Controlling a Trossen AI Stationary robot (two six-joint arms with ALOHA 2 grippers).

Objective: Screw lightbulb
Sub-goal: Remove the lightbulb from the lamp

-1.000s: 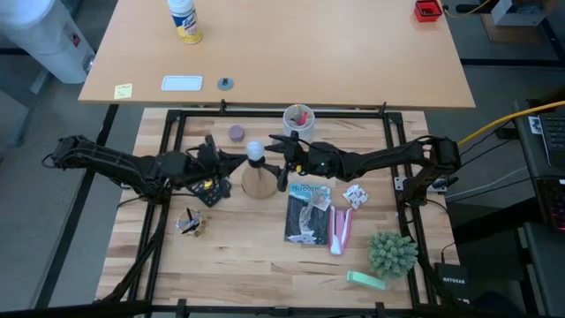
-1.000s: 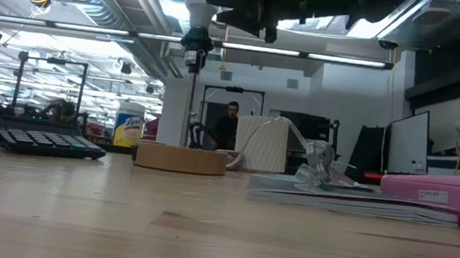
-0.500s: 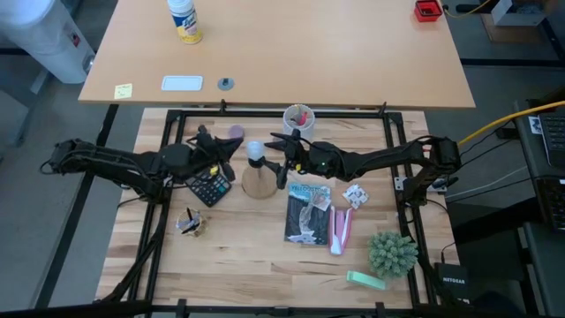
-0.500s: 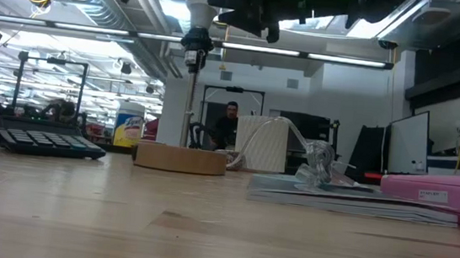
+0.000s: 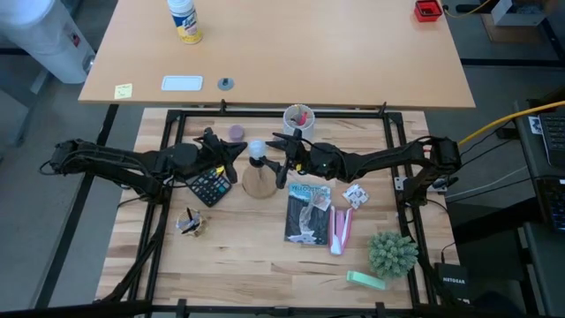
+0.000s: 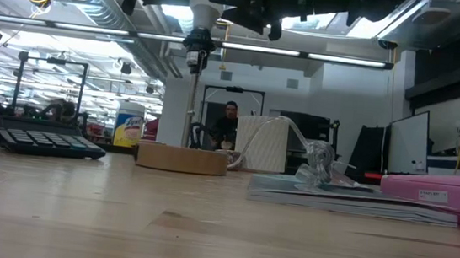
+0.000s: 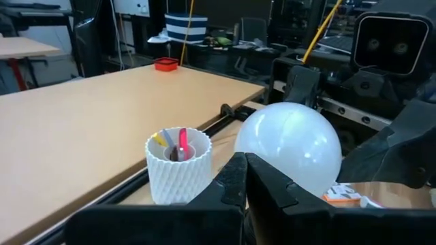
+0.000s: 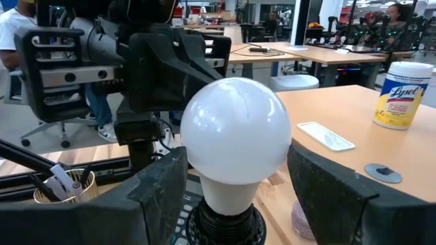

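Note:
The white frosted lightbulb [image 5: 256, 151] stands upright with its base in the black socket [image 8: 225, 221] of the post on the round wooden disc stand [image 5: 258, 185]. My right gripper [image 5: 279, 157] is open at the bulb's right. In the right wrist view its fingers [image 8: 160, 194] stand on either side of the bulb [image 8: 235, 133] with a gap. My left gripper [image 5: 235, 151] is shut, close against the bulb's left side. In the left wrist view the bulb [image 7: 289, 153] shows just past its shut fingers [image 7: 244, 180]. My left gripper's shut fingertips lie level beside the bulb's round left side [image 7: 259, 146], coming from the table's left. I cannot tell whether they touch it.
A calculator [image 5: 210, 185] lies left of the stand, under my left arm. A white cup [image 5: 297, 117] and a purple disc [image 5: 237, 132] stand behind it. A black packet [image 5: 309, 212], a pink item [image 5: 341, 230] and a green plant [image 5: 391, 253] lie to the right and nearer.
My left gripper has gone slightly toward the table's far edge and a little lower, still beside the bulb's left side. My right gripper has stayed open around the bulb.

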